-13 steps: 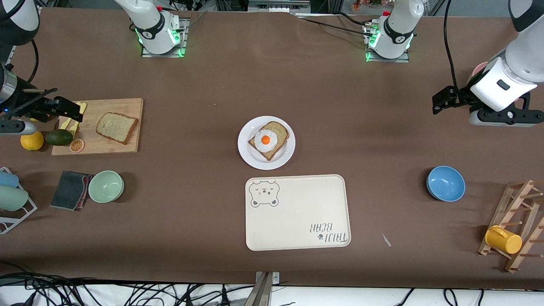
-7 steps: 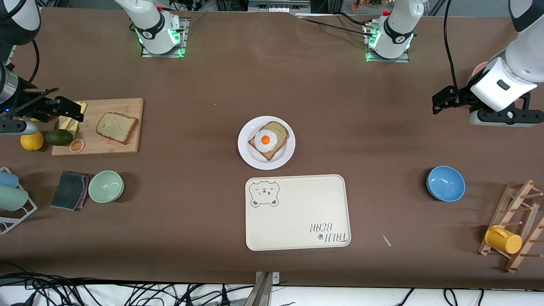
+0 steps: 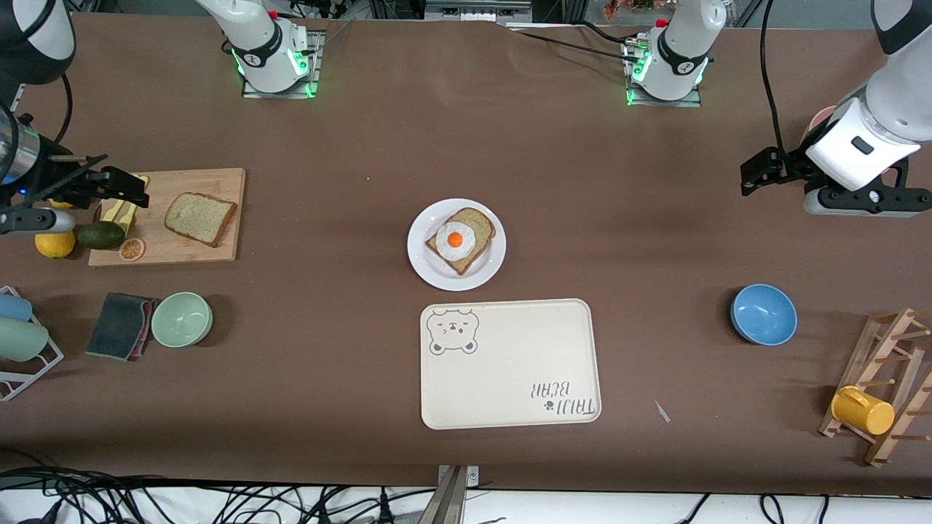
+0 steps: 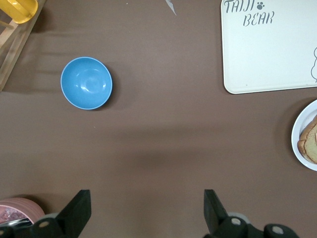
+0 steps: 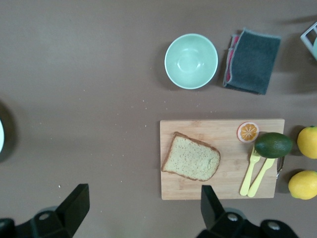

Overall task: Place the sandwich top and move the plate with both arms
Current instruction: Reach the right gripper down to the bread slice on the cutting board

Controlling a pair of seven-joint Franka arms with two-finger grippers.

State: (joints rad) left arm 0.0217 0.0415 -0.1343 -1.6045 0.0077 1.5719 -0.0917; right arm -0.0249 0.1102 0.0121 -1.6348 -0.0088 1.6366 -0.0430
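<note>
The sandwich top [image 3: 199,218], a plain tan slice with a dark crust, lies flat on a wooden cutting board [image 3: 175,251] at the right arm's end; it also shows in the right wrist view [image 5: 191,163]. The white plate [image 3: 437,275] stands mid-table and bears a bread slice with a fried egg [image 3: 460,239]; its rim shows in the left wrist view [image 4: 299,134]. My right gripper [image 3: 135,191] [image 5: 143,203] is open and empty, up over the board's end by the utensils. My left gripper [image 3: 753,175] [image 4: 147,203] is open and empty, waiting over bare table at the left arm's end.
An avocado [image 3: 101,234], orange slice [image 3: 132,249] and yellow utensils [image 3: 120,211] share the board. A green bowl [image 3: 182,319] and grey cloth [image 3: 120,325] lie nearer the camera. The cream bear tray [image 3: 510,378] lies just nearer than the plate. A blue bowl [image 3: 764,314] and mug rack [image 3: 885,386] are at the left arm's end.
My right gripper has shifted slightly toward the bread slice on the board. The left arm has not moved.
</note>
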